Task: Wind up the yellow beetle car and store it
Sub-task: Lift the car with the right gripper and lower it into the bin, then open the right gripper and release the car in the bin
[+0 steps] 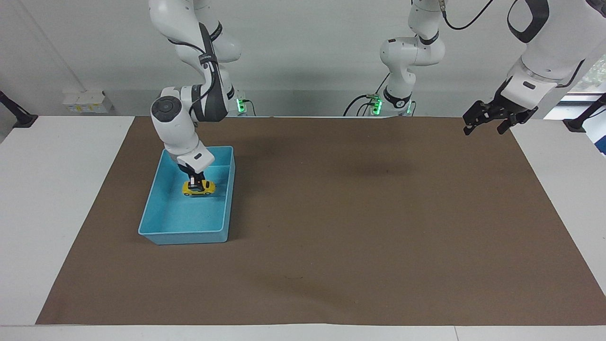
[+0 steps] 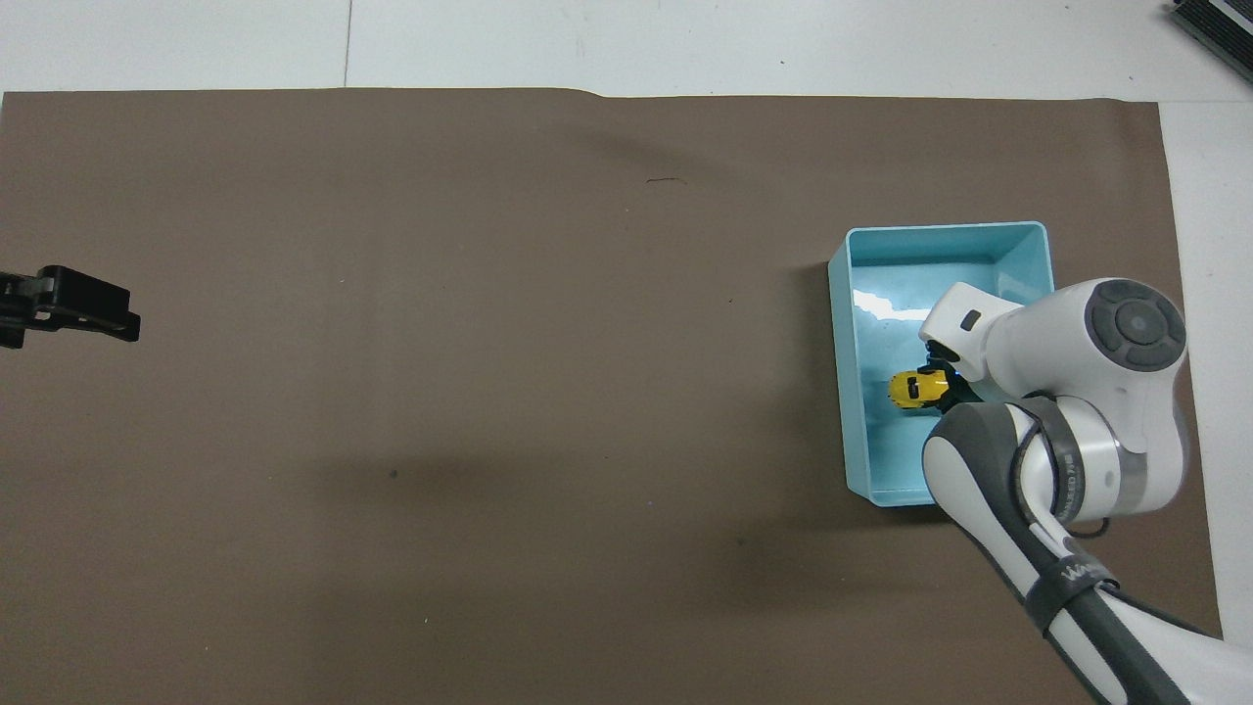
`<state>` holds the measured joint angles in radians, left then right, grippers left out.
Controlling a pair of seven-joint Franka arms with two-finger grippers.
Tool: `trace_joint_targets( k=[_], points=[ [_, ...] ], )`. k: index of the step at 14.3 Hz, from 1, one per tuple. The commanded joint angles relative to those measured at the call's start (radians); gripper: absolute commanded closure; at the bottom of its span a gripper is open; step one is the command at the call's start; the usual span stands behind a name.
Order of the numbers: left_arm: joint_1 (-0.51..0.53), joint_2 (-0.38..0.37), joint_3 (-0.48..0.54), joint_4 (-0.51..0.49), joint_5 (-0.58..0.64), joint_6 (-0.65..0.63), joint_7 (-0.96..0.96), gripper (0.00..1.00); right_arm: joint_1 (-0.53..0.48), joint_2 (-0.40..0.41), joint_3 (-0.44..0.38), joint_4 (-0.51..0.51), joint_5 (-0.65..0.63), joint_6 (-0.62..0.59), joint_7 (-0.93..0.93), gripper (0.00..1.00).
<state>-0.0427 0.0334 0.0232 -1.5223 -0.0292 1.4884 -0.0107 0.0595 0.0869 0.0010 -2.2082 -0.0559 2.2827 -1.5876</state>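
Right gripper [image 1: 195,181] clamps the yellow beetle car [image 1: 199,188] inside the blue bin [image 1: 184,233] (left gripper [image 1: 490,121] waits open, well apart); released wound, it could strike the bin wall.

Facing camera high, looks toward robots; overhead looks steeply down; both share brown mat [image 1: 360,227].

I am operating in a robotics laboratory. The work surface is a white table [image 1: 57,199] covered by a brown mat [image 1: 360,227], filling the lower part of the frame. Two white arm bases [image 1: 395,102] with green indicator lights and trailing black cables [image 1: 360,102] stand at top centre against a plain grey wall [image 1: 303,52]. A wall socket block [image 1: 85,102] sits at upper left.
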Motion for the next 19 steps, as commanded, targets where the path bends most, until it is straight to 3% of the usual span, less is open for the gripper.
trace_joint_targets(
  k=[1, 3, 4, 5, 6, 11, 16, 19],
  points=[
    [0.007, 0.005, -0.005, 0.014, 0.009, -0.019, -0.009, 0.0, -0.009, -0.006, 0.007, -0.039, -0.01, 0.054, -0.026, 1.0],
    [0.007, 0.005, -0.005, 0.014, 0.009, -0.019, -0.009, 0.0, -0.012, -0.006, 0.005, -0.041, -0.01, 0.052, -0.025, 0.98],
    [0.007, 0.005, -0.005, 0.014, 0.009, -0.019, -0.009, 0.0, -0.012, -0.006, 0.005, -0.041, -0.01, 0.047, -0.022, 0.66],
    [0.007, 0.005, -0.005, 0.014, 0.009, -0.019, -0.009, 0.0, -0.012, -0.006, 0.005, -0.039, -0.01, 0.04, -0.014, 0.18],
    [0.007, 0.005, -0.005, 0.014, 0.009, -0.019, -0.009, 0.0, -0.012, -0.004, 0.007, -0.033, -0.01, 0.032, -0.015, 0.0],
    [0.007, 0.005, -0.005, 0.014, 0.009, -0.019, -0.009, 0.0, 0.003, 0.005, 0.01, 0.016, -0.001, -0.006, 0.036, 0.0],
    [0.007, 0.005, -0.005, 0.014, 0.009, -0.019, -0.009, 0.0, 0.046, -0.006, 0.016, 0.252, 0.011, -0.297, 0.24, 0.0],
    [0.007, 0.005, -0.005, 0.014, 0.009, -0.019, -0.009, 0.0, 0.045, -0.01, 0.014, 0.347, 0.015, -0.38, 0.323, 0.0]
  ],
)
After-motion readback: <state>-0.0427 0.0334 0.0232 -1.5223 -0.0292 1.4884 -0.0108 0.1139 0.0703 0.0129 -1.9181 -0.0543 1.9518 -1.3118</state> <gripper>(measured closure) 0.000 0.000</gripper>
